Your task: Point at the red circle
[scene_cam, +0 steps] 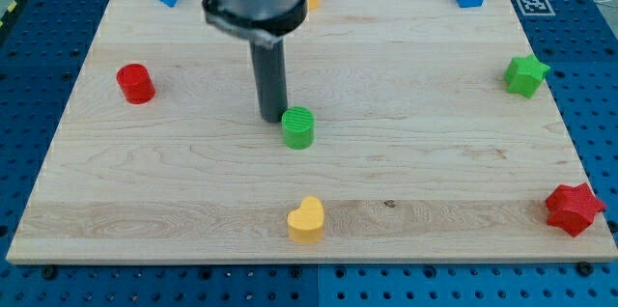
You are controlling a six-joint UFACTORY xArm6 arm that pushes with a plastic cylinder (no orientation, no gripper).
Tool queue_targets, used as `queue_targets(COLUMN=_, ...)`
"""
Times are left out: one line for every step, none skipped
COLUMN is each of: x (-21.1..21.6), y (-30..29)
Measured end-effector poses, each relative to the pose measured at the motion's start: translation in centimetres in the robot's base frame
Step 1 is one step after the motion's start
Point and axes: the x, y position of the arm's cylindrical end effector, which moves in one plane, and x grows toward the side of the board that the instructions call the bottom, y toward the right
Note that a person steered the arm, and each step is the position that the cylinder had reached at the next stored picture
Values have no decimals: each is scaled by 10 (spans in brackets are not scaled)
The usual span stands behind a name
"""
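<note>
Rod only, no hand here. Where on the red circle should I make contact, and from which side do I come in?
Meet the red circle on its curved wall facing the view's right. My tip sits right of it beside the green cylinder, so that flank is probably nearest, across bare board.
</note>
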Motion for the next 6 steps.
queue_targets(x=-56, y=-19)
queue_targets(x=-63, y=-71)
queue_targets(x=-63, y=-141)
queue_targets(x=-63, y=-160)
queue_targets(x=-53, y=-156)
queue_targets(x=-36, y=-156)
